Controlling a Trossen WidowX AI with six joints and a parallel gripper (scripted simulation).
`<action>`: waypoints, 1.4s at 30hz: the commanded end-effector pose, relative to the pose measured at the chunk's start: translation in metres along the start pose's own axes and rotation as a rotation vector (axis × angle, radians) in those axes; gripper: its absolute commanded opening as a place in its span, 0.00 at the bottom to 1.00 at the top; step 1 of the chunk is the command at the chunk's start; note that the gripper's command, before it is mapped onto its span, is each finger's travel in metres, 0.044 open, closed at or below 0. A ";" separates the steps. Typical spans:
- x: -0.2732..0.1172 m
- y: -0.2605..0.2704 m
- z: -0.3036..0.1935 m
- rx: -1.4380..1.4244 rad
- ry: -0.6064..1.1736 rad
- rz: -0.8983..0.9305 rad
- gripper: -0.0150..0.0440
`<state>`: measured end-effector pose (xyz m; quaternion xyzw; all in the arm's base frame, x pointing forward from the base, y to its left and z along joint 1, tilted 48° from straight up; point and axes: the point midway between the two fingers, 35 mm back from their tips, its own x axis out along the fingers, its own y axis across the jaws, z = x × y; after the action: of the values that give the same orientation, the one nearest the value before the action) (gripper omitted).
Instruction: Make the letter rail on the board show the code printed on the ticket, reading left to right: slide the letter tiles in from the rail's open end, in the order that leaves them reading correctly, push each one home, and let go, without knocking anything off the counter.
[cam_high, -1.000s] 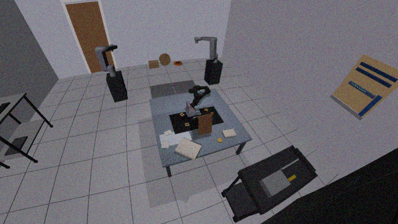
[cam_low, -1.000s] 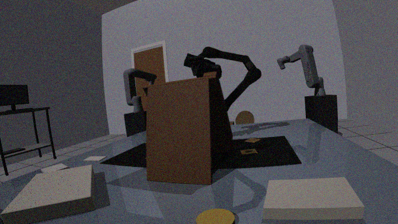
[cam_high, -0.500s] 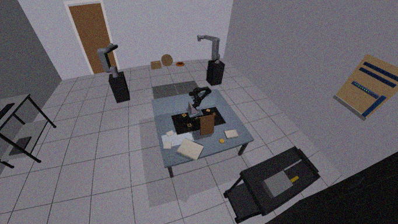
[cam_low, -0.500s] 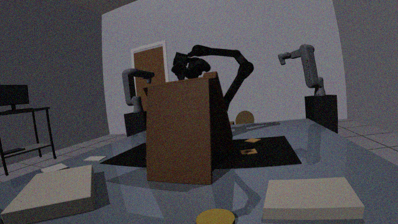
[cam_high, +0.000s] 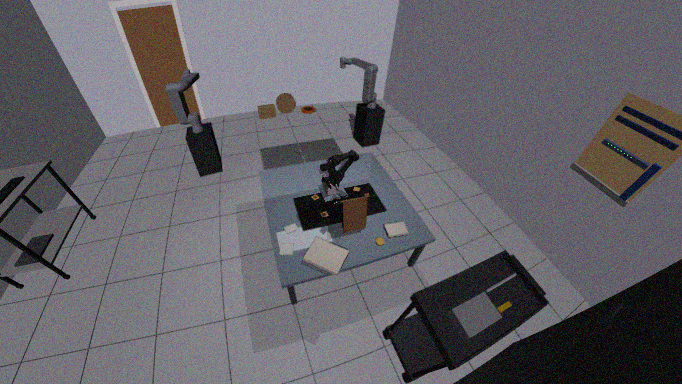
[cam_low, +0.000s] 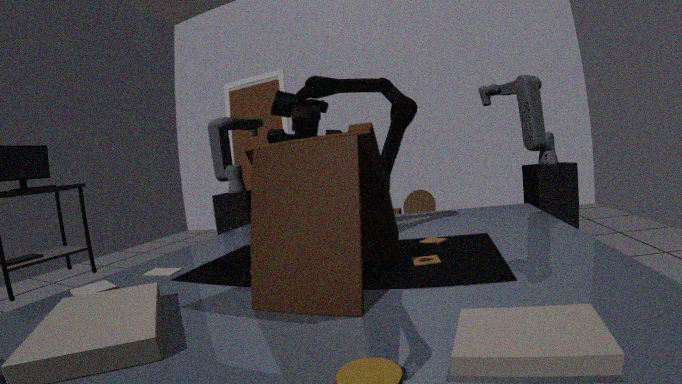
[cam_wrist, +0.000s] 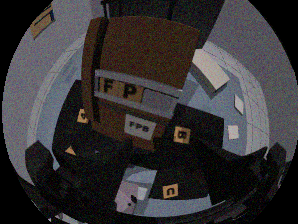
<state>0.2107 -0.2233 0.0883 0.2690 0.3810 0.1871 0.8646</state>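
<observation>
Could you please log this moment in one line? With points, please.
gripper (cam_wrist: 165, 143): open, empty | rail (cam_wrist: 162, 102): F, P in | ticket (cam_wrist: 139, 127): FPB | B tile (cam_wrist: 182, 134): on mat

Black is shown by the letters F and P on the orange-tan tiles (cam_wrist: 119, 90) in the grey rail (cam_wrist: 137, 104). Brown is borne by the letter board (cam_high: 354, 215) (cam_low: 306, 225) (cam_wrist: 145, 50), with black print on its pale grey ticket (cam_wrist: 140, 127) at six o'clock. Orange-tan with a black B is seen on the tile (cam_wrist: 182, 134) at four o'clock of the ticket. The mat (cam_high: 305, 217) (cam_low: 475, 270) (cam_wrist: 207, 120) is coloured plain black; the tabletop (cam_high: 370, 250) (cam_low: 500, 225), blue-grey.
</observation>
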 end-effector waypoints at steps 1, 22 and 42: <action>0.027 -0.027 -0.003 0.350 0.115 -0.010 0.83; 0.144 -0.097 -0.038 1.534 0.418 -0.388 0.83; 0.187 -0.087 -0.057 1.726 0.543 -0.414 0.83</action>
<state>0.2990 -0.1738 -0.0986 0.6929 0.6179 -0.2576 0.2679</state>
